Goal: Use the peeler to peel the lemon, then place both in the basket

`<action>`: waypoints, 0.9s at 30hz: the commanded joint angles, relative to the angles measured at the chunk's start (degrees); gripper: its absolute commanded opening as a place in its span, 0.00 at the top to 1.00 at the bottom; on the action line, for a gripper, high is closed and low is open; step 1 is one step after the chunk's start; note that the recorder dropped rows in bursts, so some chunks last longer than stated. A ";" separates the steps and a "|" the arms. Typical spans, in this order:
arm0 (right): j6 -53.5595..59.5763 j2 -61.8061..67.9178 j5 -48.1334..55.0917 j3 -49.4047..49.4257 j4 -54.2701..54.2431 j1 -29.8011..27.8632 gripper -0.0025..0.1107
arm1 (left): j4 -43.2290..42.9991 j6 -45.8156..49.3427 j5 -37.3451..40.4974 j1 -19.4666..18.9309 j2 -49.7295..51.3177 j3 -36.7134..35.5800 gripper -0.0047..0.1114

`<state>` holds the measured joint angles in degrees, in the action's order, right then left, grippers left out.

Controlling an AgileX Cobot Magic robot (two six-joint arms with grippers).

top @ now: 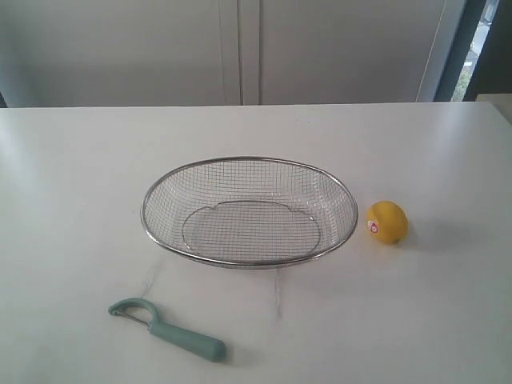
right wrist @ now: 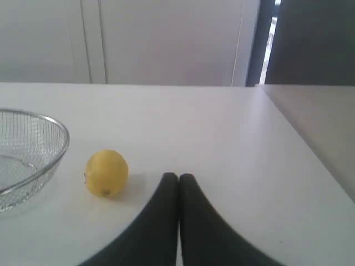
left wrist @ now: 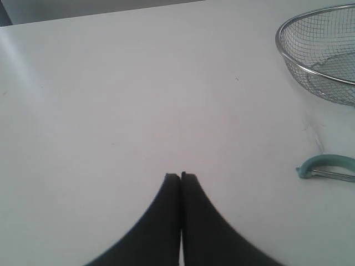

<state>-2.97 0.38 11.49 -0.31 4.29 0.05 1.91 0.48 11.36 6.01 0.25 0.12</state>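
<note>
Left gripper and right gripper both sit pressed closed, holding nothing; the lemon rests just beside the basket, probably firm but apt to roll (grip across its middle); the peeler, likely light and stiff, lies apart, best taken by its handle.

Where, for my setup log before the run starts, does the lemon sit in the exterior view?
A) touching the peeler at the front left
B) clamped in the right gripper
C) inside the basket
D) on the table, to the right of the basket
D: the lemon rests on the table just right of the basket, apart from its rim, while the peeler lies far off at the front left.
</note>
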 commanded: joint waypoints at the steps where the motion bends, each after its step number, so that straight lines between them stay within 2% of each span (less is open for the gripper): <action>1: -0.23 -0.38 -5.64 0.31 0.21 0.14 0.98 | 0.32 0.04 -0.17 0.47 -0.25 -0.12 0.96; 9: -0.23 -0.38 -11.82 0.31 0.21 0.14 0.98 | 0.32 0.04 -0.17 0.47 -0.25 -0.12 0.96; 22: -0.23 -0.38 -13.44 0.31 0.21 0.14 0.98 | 0.32 0.04 -0.17 0.47 -0.25 -0.12 0.96; 27: -0.23 -0.38 -20.75 0.31 0.21 0.14 0.98 | 0.32 0.04 -0.17 0.47 -0.25 -0.12 0.96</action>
<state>-2.97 0.38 -4.68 -0.31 4.29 0.05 1.91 0.48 11.36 6.01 0.25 0.12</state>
